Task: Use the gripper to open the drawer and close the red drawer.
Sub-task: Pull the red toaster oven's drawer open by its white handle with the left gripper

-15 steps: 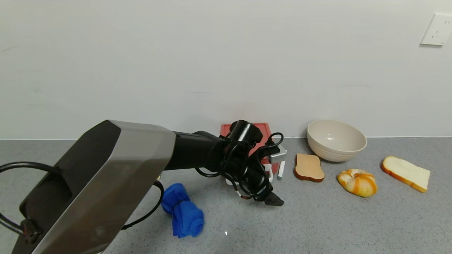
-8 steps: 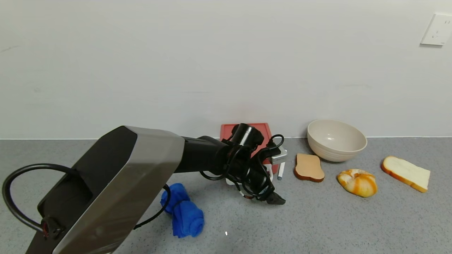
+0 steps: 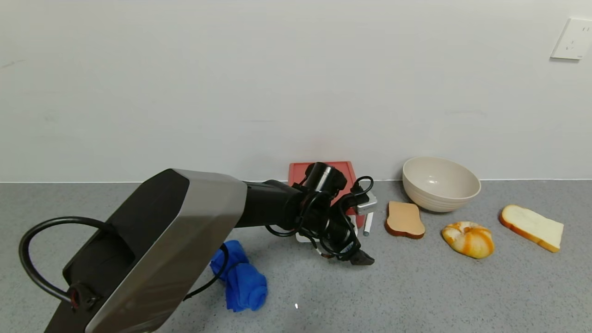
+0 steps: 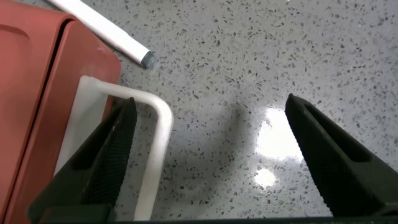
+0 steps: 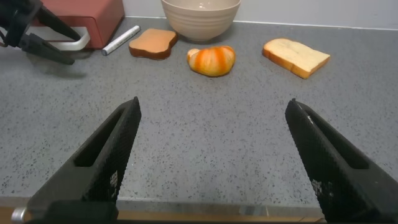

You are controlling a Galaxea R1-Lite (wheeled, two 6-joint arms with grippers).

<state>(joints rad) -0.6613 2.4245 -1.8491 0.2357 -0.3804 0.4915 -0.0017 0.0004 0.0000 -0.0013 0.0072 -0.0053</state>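
Observation:
The salmon-red drawer stands against the back wall, mostly hidden behind my left arm. In the left wrist view its red front and white loop handle show. My left gripper is open in front of the drawer, low over the table. Seen from the wrist, the left gripper straddles the handle's outer bar: one finger lies over the loop, the other is out over bare table. I cannot tell whether the tray is slid out. My right gripper is open and empty near the table's front edge.
A white marker lies right of the drawer. Further right are a beige bowl, a toast slice, an orange bun and a white bread slice. A blue cloth lies front left of the drawer.
My left arm has reached a little farther forward, and its gripper has shifted slightly towards the drawer's handle. Nothing else has moved.

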